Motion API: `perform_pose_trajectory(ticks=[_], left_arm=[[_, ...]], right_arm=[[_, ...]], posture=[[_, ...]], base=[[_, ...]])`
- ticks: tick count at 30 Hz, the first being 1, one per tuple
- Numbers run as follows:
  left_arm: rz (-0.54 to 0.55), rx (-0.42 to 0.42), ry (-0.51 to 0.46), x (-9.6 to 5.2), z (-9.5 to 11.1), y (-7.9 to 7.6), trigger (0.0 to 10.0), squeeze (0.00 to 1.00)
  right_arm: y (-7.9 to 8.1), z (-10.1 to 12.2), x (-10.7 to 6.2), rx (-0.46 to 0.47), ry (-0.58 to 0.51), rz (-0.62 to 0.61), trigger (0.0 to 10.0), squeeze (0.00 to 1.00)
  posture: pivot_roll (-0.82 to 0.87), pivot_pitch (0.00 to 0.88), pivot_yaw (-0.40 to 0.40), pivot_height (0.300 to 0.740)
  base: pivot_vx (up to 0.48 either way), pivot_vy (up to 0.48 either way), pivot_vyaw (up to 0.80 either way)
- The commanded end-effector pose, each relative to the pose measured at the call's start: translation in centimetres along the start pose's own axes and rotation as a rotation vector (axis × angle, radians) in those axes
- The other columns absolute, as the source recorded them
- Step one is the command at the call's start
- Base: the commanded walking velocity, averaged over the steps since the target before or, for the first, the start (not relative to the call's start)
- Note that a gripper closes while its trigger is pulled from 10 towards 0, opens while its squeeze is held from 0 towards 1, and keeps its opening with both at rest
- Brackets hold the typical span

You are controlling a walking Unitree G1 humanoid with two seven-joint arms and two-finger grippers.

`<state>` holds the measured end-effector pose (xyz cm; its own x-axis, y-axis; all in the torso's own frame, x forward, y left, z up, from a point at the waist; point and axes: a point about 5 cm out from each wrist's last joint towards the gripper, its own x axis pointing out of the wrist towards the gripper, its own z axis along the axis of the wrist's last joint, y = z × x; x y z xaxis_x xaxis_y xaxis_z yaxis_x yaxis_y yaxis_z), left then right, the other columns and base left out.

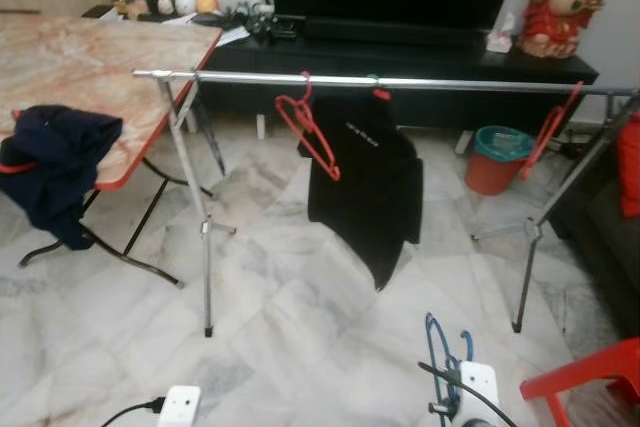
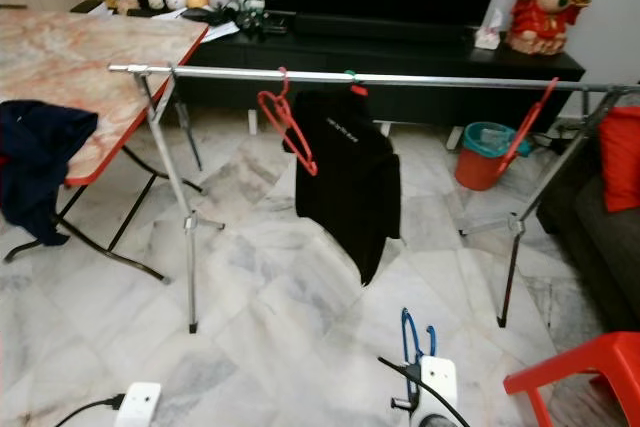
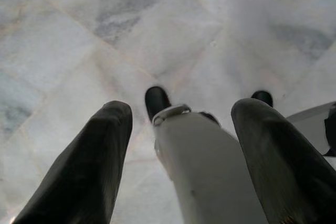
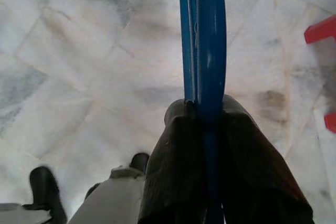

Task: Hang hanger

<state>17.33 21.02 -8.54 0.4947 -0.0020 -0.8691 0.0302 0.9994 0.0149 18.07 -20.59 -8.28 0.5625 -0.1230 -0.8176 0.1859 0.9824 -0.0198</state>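
Note:
A blue hanger (image 4: 202, 51) is pinched between the two black fingers of my right gripper (image 4: 202, 116), which is shut on it low at the front right; its loops rise into the head view (image 1: 437, 345). Ahead stands a silver drying rack with a long horizontal rail (image 1: 450, 83). On the rail hang an empty red hanger (image 1: 310, 132), a black shirt (image 1: 365, 182) and, at the far right, another red hanger (image 1: 548, 132). My left gripper (image 3: 181, 107) hangs open over the marble floor with nothing in it.
A folding table (image 1: 100, 57) with a dark blue garment (image 1: 55, 157) draped over its edge stands at the left. An orange bin (image 1: 495, 159) sits behind the rack, a red stool (image 1: 590, 377) at the near right, a dark sofa (image 1: 610, 237) beyond it.

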Motion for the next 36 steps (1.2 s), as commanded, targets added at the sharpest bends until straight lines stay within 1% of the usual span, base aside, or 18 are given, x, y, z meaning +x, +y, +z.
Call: perform_pose_trajectory(ticks=[1, 9, 16, 20, 23, 28, 29, 30, 32, 34, 36], left_arm=[[-0.02, 0.01, 0.017, 0.1, -0.5, -0.7, 10.0, 0.0], [-0.02, 0.012, 0.014, 0.1, -0.3, -0.7, 10.0, 0.0], [-0.016, 0.032, 0.009, 0.1, -0.1, -0.7, 10.0, 0.0], [-0.001, 0.017, -0.005, 0.1, 0.1, -0.6, 10.0, 0.0], [-0.004, 0.008, -0.015, 0.1, 0.3, -0.6, 10.0, 0.0], [-0.01, -0.009, -0.023, 0.2, 0.5, -0.8, 10.0, 0.0], [-0.011, -0.002, -0.025, 0.2, 0.5, -0.8, 10.0, 0.0], [-0.011, -0.002, -0.025, 0.2, 0.5, -0.8, 10.0, 0.0], [-0.013, 0.006, -0.028, 0.2, 0.6, -0.7, 10.0, 0.0], [-0.012, 0.005, -0.033, 0.2, 0.7, -0.7, 10.0, 0.0], [-0.012, 0.005, -0.034, 0.2, 0.7, -0.7, 10.0, 0.0]], right_arm=[[-0.5, 0.2, 0.0, -0.003, -0.011, -0.015, 10.0, 0.0], [-0.5, 0.5, 0.0, 0.0, -0.02, -0.017, 10.0, 0.0], [-0.5, 0.7, 0.1, 0.01, -0.031, -0.026, 10.0, 0.0], [-1.0, 2.0, 0.1, 0.056, -0.083, -0.063, 10.0, 0.0], [-1.2, 2.7, 0.2, 0.068, -0.106, -0.075, 10.0, 0.0], [-1.4, 5.2, 0.2, 0.089, -0.199, -0.099, 10.0, 0.0], [-1.7, 6.8, 0.1, 0.1, -0.26, -0.121, 10.0, 0.0], [-1.7, 6.8, 0.1, 0.1, -0.26, -0.121, 10.0, 0.0], [-1.9, 8.7, 0.0, 0.116, -0.331, -0.146, 10.0, 0.0], [-1.8, 10.5, -0.3, 0.116, -0.405, -0.142, 10.0, 0.0], [-1.7, 11.2, -0.4, 0.128, -0.438, -0.136, 10.0, 0.0]], posture=[[-0.08, 0.0, -0.069, 0.74], [-0.08, 0.0, -0.075, 0.74], [-0.08, 0.0, -0.074, 0.74], [-0.08, 0.0, -0.071, 0.74], [-0.09, 0.0, -0.07, 0.74], [-0.09, 0.0, -0.069, 0.74], [-0.09, 0.0, -0.069, 0.74], [-0.09, 0.0, -0.069, 0.74], [-0.09, 0.0, -0.067, 0.74], [-0.09, 0.0, -0.067, 0.74], [-0.09, 0.0, -0.067, 0.74]], base=[[0.0, -0.27, 0.0], [0.0, -0.274, 0.0], [0.0, 0.0, 0.0], [0.0, 0.0, 0.0], [0.0, 0.0, 0.0], [0.0, 0.0, 0.0], [0.0, 0.0, 0.0], [0.0, 0.0, 0.0], [0.0, 0.0, 0.0], [0.0, 0.0, 0.0], [0.0, 0.0, 0.0]])
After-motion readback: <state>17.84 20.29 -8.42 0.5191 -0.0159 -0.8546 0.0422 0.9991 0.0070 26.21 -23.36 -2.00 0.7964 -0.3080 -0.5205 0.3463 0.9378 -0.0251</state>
